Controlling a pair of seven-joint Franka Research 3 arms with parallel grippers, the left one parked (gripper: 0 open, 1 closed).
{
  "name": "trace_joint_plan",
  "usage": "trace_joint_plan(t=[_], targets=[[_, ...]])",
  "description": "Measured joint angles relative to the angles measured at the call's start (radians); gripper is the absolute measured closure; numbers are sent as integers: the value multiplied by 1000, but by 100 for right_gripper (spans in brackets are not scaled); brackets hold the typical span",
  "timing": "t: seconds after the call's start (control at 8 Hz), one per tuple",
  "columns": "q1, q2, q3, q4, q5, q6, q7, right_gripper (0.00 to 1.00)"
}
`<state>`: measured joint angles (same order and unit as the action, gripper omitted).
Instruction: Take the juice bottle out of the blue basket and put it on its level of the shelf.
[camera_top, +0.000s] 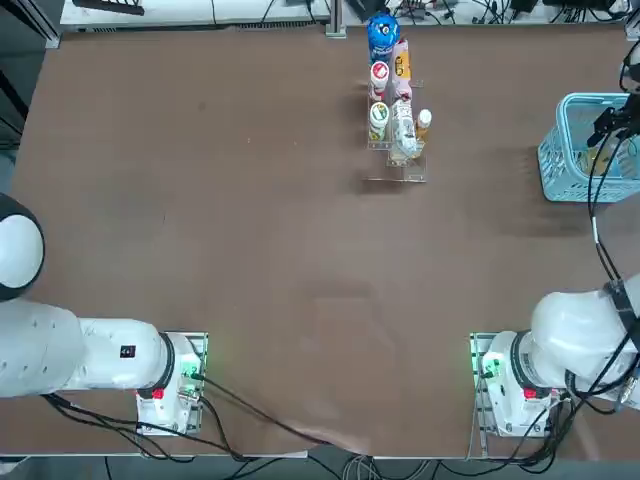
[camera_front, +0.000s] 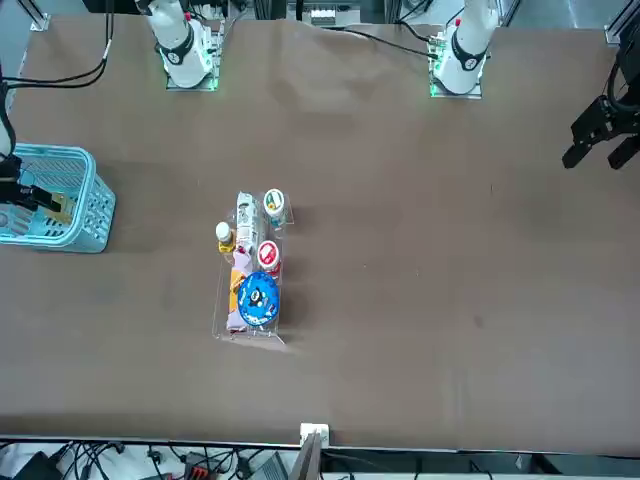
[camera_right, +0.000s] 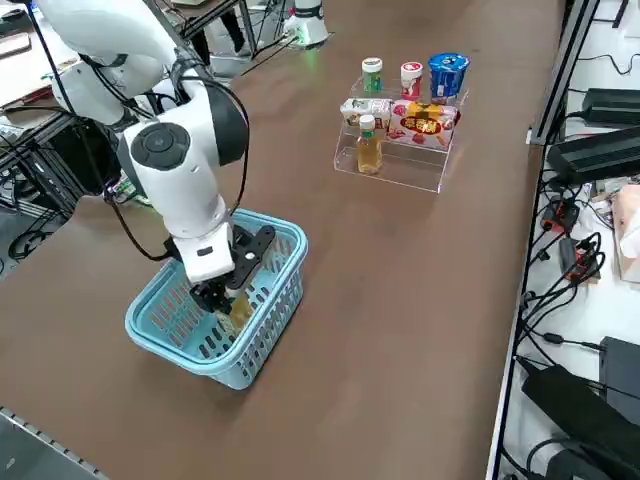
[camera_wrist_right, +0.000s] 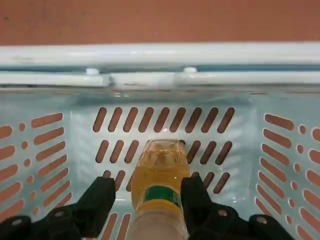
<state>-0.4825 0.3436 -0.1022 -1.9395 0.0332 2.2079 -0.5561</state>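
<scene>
Inside the blue basket (camera_right: 215, 370), my right fingers (camera_wrist_right: 100, 205) stand apart astride the juice bottle (camera_wrist_right: 162, 175); I judge I should centre, then grip before lifting.

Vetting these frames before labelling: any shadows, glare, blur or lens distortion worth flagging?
Top view: soft shadow beside the blue basket. Front view: faint shadows beside the clear shelf. Right side view: broad pale sheen across the table, no hard glare. Right wrist view: bottle's cap end looks soft; highlight along the basket rim; distortion, can't tell.
</scene>
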Motion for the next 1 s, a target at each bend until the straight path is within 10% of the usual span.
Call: trace_joint_plan(t=[1.0], targets=[[-14, 1, -1, -5, 0, -1, 0, 16]])
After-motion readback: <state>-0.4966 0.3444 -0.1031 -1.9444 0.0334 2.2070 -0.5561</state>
